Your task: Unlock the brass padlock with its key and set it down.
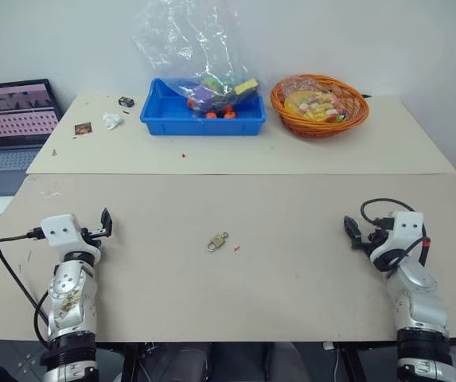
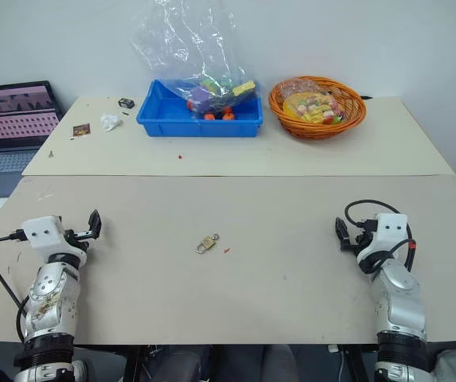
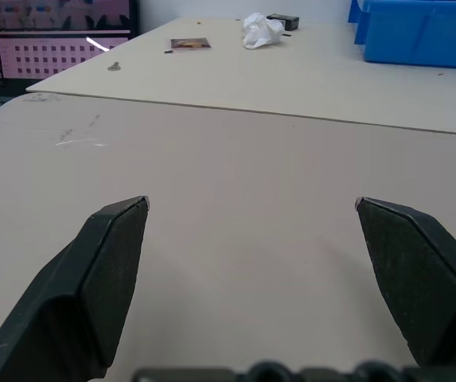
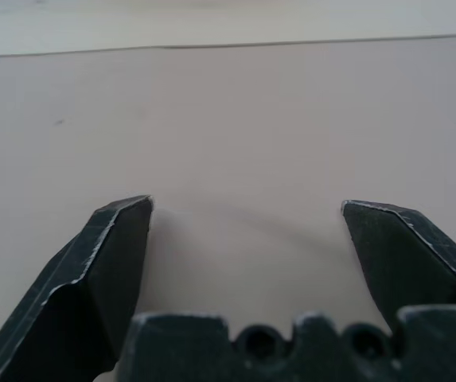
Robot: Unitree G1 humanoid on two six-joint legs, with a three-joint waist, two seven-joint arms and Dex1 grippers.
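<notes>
**Padlock lies loose between two idle pincers**

Padlock (image 1: 216, 241), small, brassy and hard, lies on the matte board table (image 1: 291, 263) well to the right of the left gripper (image 1: 105, 224), whose flat black fingers stand spread with nothing between them. A silvery bit at its upper end could be shackle or key; I cannot tell which. It looks light, stiff and slick, so pinching the flat body sides seems safest. Further right, well apart from it, the right gripper (image 1: 352, 232) hangs equally released.

padlock (image 1: 217, 241) mid-table (image 1: 291, 263), between grippers
</notes>
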